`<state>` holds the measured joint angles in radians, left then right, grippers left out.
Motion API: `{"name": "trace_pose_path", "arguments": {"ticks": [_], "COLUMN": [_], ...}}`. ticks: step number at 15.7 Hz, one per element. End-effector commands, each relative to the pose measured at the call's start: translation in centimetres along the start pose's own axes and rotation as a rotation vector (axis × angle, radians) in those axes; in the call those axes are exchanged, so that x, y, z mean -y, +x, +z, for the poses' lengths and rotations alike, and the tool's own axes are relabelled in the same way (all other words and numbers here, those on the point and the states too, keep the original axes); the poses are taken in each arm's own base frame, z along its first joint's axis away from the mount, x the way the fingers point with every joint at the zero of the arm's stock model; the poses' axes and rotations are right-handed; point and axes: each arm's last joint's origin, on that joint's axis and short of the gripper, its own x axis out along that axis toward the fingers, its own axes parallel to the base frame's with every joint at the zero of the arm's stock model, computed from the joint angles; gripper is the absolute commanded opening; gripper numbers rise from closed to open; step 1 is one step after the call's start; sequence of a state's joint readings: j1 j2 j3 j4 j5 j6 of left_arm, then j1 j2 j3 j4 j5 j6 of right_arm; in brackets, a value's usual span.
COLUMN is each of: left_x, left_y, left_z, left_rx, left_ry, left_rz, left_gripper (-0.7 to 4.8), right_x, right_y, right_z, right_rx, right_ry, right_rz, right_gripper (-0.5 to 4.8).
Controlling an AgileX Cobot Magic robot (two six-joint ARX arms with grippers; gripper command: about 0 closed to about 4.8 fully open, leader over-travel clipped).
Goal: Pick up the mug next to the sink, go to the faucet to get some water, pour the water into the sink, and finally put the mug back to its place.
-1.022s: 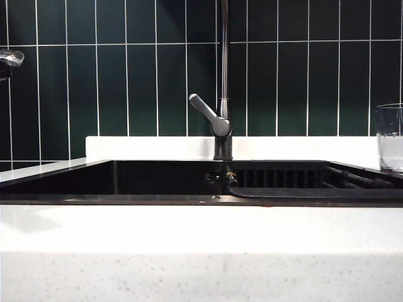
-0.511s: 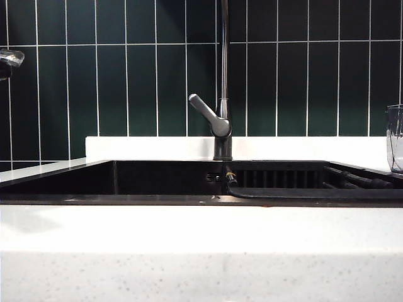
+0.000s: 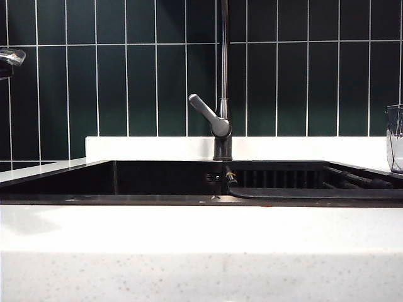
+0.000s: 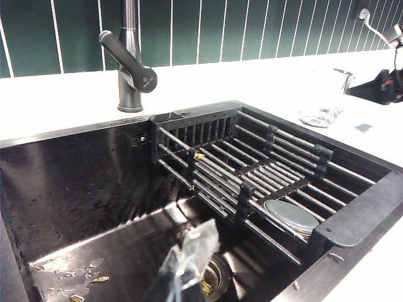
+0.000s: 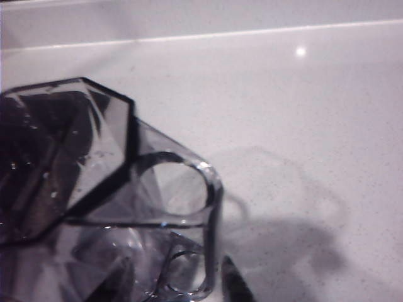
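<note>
One mug (image 5: 107, 207), one piece of clear plastic, one faucet (image 3: 220, 119), one sink (image 4: 94, 189), two grippers.

The mug stands upright on the white counter (image 5: 302, 113) beside the sink's rack (image 4: 264, 170), at the far right of my exterior view. The right gripper (image 4: 387, 82) sits just beside the mug, jaws partly open, gripping nothing; its wrist camera looks close down onto the mug's rim and handle.

The left gripper (image 4: 186, 264) hangs over the sink basin, above the drain, jaws closed on a piece of clear plastic, well apart from the mug. The faucet lies beyond it, one lever angled out.
</note>
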<state>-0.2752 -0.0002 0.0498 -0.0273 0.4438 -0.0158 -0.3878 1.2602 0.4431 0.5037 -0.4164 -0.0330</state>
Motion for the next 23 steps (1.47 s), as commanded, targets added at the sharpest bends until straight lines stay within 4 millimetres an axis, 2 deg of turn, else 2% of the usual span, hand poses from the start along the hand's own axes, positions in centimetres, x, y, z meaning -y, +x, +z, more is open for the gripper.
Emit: {"name": "trace_pose_path", "arguments": {"ticks": [1, 6, 9, 11, 12, 14, 17, 19, 21, 23], "left_x": [0.0, 0.0, 0.0, 0.0, 0.0, 0.0, -0.1, -0.4, -0.6, -0.7], "left_y": [0.0, 0.0, 0.0, 0.0, 0.0, 0.0, 0.0, 0.0, 0.2, 0.1], "left_z": [0.1, 0.3, 0.4, 0.5, 0.7, 1.0, 0.9, 0.8, -0.3, -0.1], "left_rx": [0.007, 0.021, 0.028, 0.042, 0.063, 0.087, 0.084, 0.087, 0.079, 0.099], "left_ry": [0.004, 0.011, 0.009, -0.001, 0.001, -0.005, -0.008, -0.012, -0.024, -0.011], "left_rz": [-0.007, -0.002, 0.001, 0.003, 0.002, 0.027, 0.059, 0.132, 0.176, 0.202], "left_gripper": [-0.06, -0.06, -0.06, -0.06, -0.06, -0.06, -0.06, -0.06, -0.06, -0.06], "right_x": [-0.4, -1.0, -2.2, -3.5, -4.1, -5.3, -6.5, -7.0, -7.0, -7.1], "right_y": [-0.9, -2.7, -4.1, -5.0, -5.4, -6.5, -8.2, -9.4, -10.2, -10.8], "right_z": [0.3, 1.0, 0.4, -0.8, -1.3, -2.4, -2.6, -2.4, -3.4, -4.1], "right_rx": [-0.011, -0.038, -0.004, 0.026, 0.043, 0.113, 0.240, 0.327, 0.380, 0.421], "right_ry": [0.012, 0.029, 0.103, 0.087, 0.085, 0.091, 0.054, 0.023, 0.021, 0.029], "right_rz": [0.001, -0.050, -0.017, 0.027, 0.047, 0.055, 0.090, 0.111, 0.093, 0.100], "right_gripper": [1.81, 1.78, 1.27, 0.28, 0.17, 0.16, -0.03, -0.03, -0.03, -0.03]}}
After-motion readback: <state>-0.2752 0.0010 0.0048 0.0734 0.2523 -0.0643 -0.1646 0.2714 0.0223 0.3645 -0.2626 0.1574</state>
